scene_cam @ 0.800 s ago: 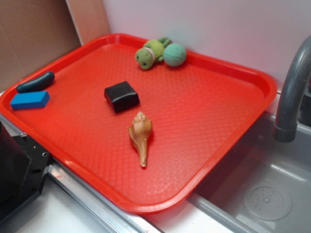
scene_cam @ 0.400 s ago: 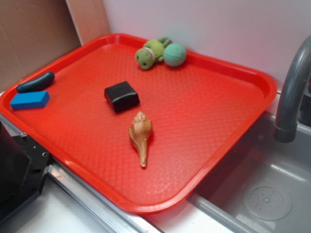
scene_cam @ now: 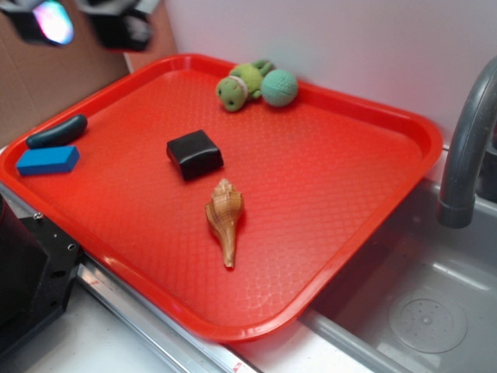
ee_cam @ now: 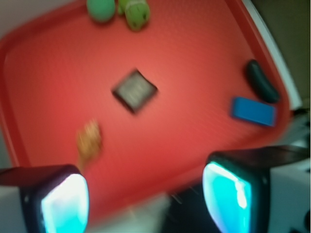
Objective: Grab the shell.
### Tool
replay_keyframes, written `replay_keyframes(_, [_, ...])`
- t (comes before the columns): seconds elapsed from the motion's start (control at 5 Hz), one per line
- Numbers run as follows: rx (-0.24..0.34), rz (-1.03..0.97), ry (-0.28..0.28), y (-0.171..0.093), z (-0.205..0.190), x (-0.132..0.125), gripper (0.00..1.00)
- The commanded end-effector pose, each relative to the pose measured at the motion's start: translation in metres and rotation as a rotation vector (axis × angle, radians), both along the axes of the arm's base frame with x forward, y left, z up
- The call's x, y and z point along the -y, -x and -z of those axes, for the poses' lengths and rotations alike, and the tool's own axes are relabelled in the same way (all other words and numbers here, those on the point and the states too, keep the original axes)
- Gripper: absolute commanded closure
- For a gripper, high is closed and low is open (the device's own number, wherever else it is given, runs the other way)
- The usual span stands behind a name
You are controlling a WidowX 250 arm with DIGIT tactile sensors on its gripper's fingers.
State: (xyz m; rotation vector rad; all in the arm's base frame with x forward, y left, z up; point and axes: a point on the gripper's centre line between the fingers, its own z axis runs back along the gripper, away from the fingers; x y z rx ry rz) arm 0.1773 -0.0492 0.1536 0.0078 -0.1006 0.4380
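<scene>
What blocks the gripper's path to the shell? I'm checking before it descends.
Nothing visible. The gripper, jaws apart, is high over the tray's far-left corner; the shell lies in open tray, the black block beside it, apart.

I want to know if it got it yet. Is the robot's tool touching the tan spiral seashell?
Apart. In the exterior view the tool is up at the top left corner, while the tan spiral seashell lies alone mid-tray with bare red plastic tray around it.

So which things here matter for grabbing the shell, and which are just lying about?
Part of the job:
shell
gripper, open, high over the tray's corner

Lying about:
black block
blue block
dark oblong piece
green toy turtle
green ball
</scene>
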Motion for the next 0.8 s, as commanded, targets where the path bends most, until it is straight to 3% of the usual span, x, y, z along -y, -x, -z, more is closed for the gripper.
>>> replay_keyframes(0.0, [0.034,-0.102,0.043,-0.036,0.055,0.014,0.0])
replay_keyframes(0.2, [-0.05,-0.098,0.071,-0.03,0.07,0.016,0.0])
replay_keyframes(0.4, [-0.01,-0.089,0.099,-0.032,0.086,0.014,0.0])
replay_keyframes(0.6, [0.066,-0.1,0.186,-0.044,0.109,0.024,0.0])
